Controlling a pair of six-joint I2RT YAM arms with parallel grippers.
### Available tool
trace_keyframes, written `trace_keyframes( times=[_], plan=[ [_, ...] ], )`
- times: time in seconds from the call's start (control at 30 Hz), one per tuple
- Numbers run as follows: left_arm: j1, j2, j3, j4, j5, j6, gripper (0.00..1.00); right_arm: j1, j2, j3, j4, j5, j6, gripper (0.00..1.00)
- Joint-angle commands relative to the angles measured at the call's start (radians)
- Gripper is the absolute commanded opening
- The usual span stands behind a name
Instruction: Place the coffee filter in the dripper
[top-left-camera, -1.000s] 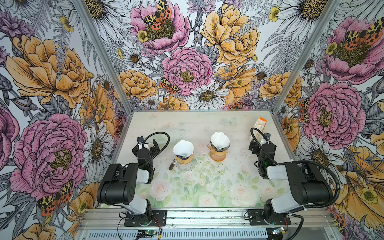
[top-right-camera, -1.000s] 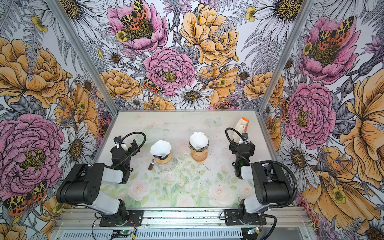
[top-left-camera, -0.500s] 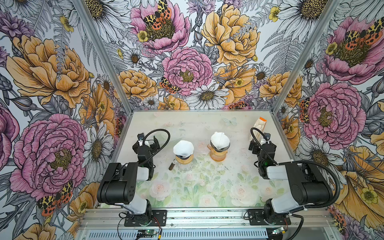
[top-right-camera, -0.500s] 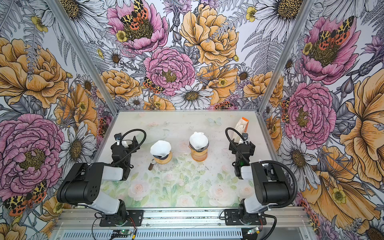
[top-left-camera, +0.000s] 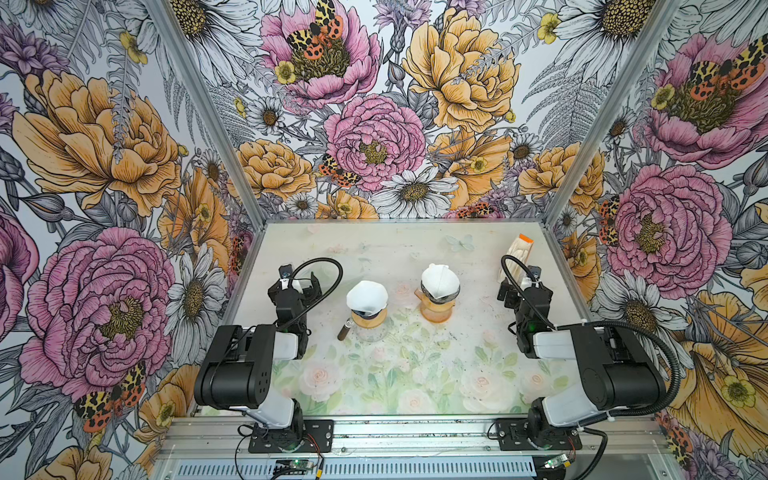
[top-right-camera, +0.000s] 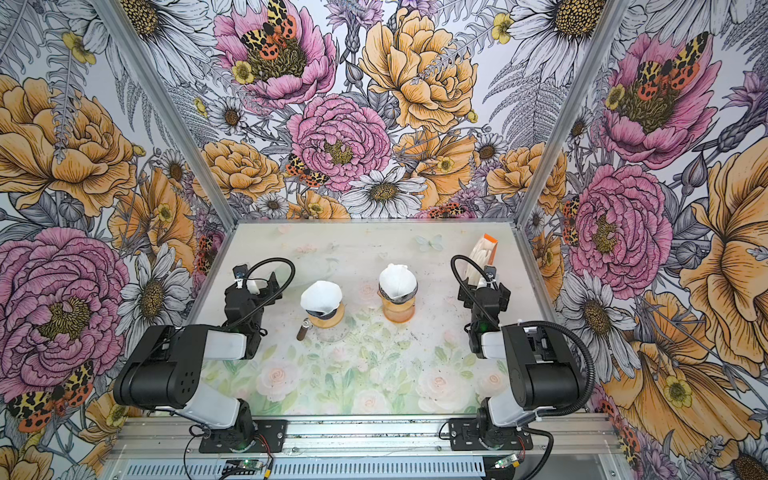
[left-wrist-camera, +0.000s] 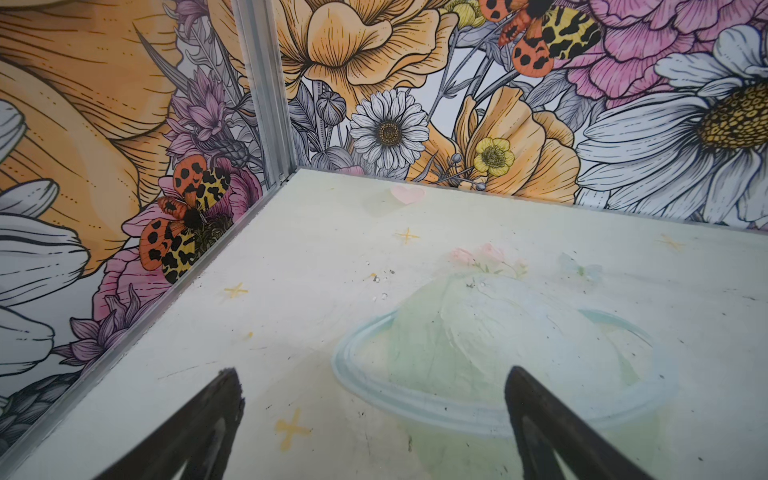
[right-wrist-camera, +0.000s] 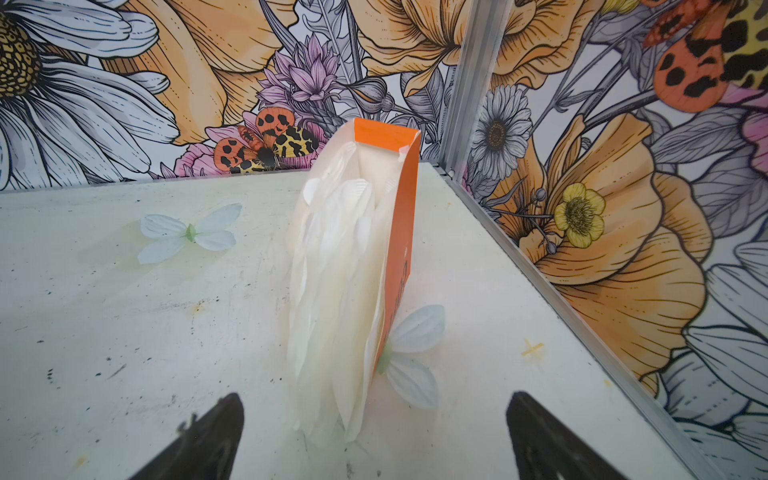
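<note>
The left gripper (left-wrist-camera: 370, 370) and right gripper (right-wrist-camera: 374, 395) hung spread wide, empty. Each of the 2 drippers (top-left-camera: 369, 320) mid-table held a white filter (top-left-camera: 367, 296); the filter box (right-wrist-camera: 399, 232) stood near the right gripper.

White filters (top-left-camera: 367, 296); amber drippers (top-left-camera: 437, 311); orange box (right-wrist-camera: 401, 232); pastel floral tabletop (top-left-camera: 399, 374); black pincers (left-wrist-camera: 372, 395).

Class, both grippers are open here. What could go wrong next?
1. The stacked filters fan out tightly in the orange pack. The open right gripper facing it could pinch several or tip it over.
2. The drippers already hold seated filters perched high, so a passing arm might knock one loose.
</note>
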Motion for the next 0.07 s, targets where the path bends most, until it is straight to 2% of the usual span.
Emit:
trace_keyframes(
  times=[0.0,0.03],
  plan=[
    [-0.001,0.005,0.013,0.003,0.046,0.017,0.99,0.004,0.006,0.016,0.036,-0.008,-0.008,0.99],
    [-0.003,0.005,0.015,0.001,0.046,0.020,0.99,0.004,0.007,0.017,0.037,-0.007,-0.007,0.99]
  ],
)
